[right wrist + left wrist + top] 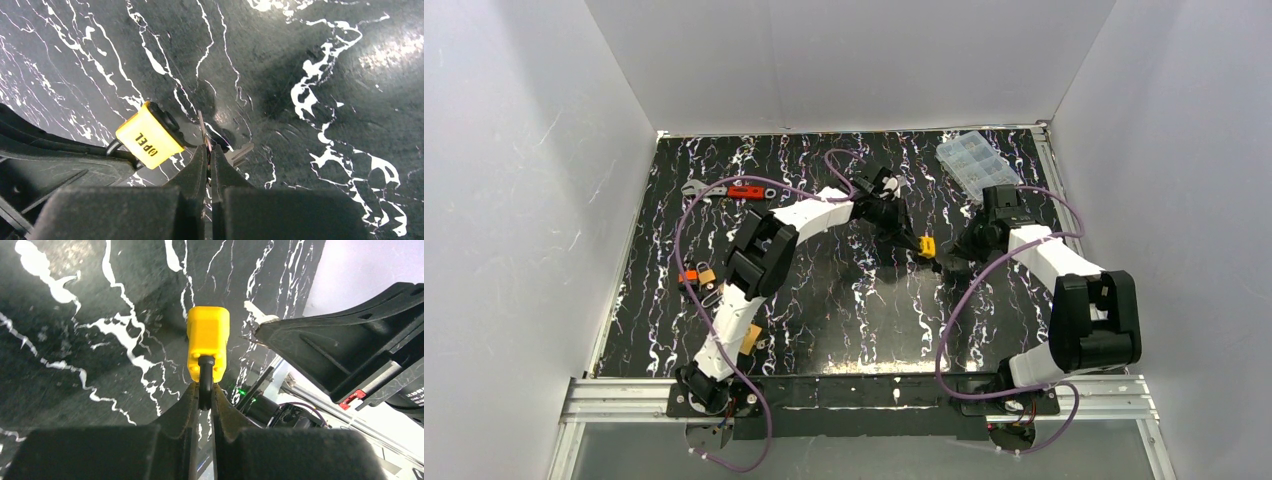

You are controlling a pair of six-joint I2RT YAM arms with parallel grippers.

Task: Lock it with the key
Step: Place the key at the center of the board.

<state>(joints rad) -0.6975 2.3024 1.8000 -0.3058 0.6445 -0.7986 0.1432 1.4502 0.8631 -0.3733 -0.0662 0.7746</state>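
Note:
The lock (208,342) is a small padlock with a yellow body and a black shackle (205,382). My left gripper (204,390) is shut on that shackle and holds the lock above the mat, near the middle of the top view (927,246). My right gripper (208,150) is shut on the key (202,131), a thin silvery blade seen edge-on. A second key (239,152) hangs beside it. The held key's tip stands just right of the lock (149,135), close to its end face. Whether they touch I cannot tell.
A clear compartment box (977,162) sits at the back right of the black marbled mat (824,320). A red-handled wrench (729,190) lies at the back left. A small brass padlock (707,274) lies by the left arm. White walls enclose three sides.

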